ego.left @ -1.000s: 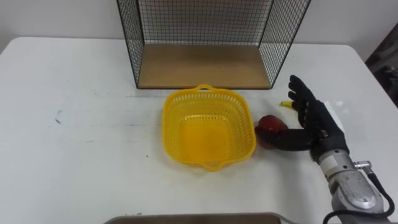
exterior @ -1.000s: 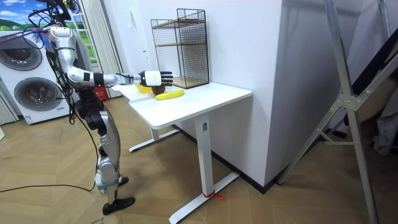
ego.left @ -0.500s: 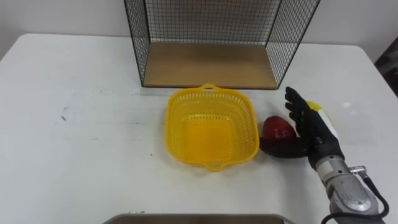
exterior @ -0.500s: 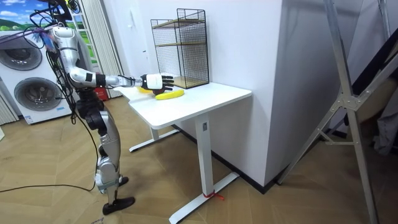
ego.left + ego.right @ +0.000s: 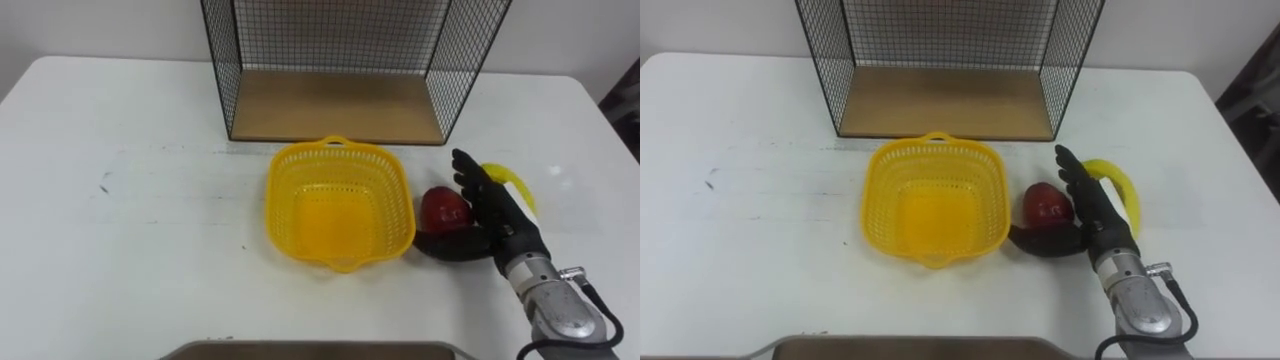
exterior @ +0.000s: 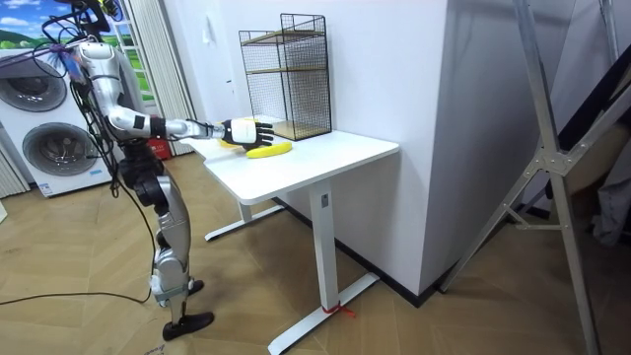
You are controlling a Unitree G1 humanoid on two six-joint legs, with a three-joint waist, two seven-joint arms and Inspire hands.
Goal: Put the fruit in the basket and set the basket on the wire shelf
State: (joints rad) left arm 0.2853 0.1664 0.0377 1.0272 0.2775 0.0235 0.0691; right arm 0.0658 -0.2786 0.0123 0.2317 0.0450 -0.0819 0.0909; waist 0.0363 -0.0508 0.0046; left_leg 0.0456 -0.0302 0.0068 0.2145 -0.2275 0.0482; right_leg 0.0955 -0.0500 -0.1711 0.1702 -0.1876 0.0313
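White table [image 5: 120,230] w/ wire shelf [image 5: 222,70] at back. We see basket [image 5: 338,215] empty, apple [image 5: 444,209] just beside it. Right hand [image 5: 495,215] cups apple, fingers spread, not yet closed. Nxt: close, lift into basket.

You're looking at a home-style laundry corner fitted out for testing. Front-loading washing machines [image 6: 54,148] stand at the room view's far left on a wood-plank floor [image 6: 99,325]. A plain white counter [image 6: 315,158] carrying a wire shelf [image 6: 288,74] sits by a bare white wall, and a metal frame [image 6: 552,148] stands at the right.
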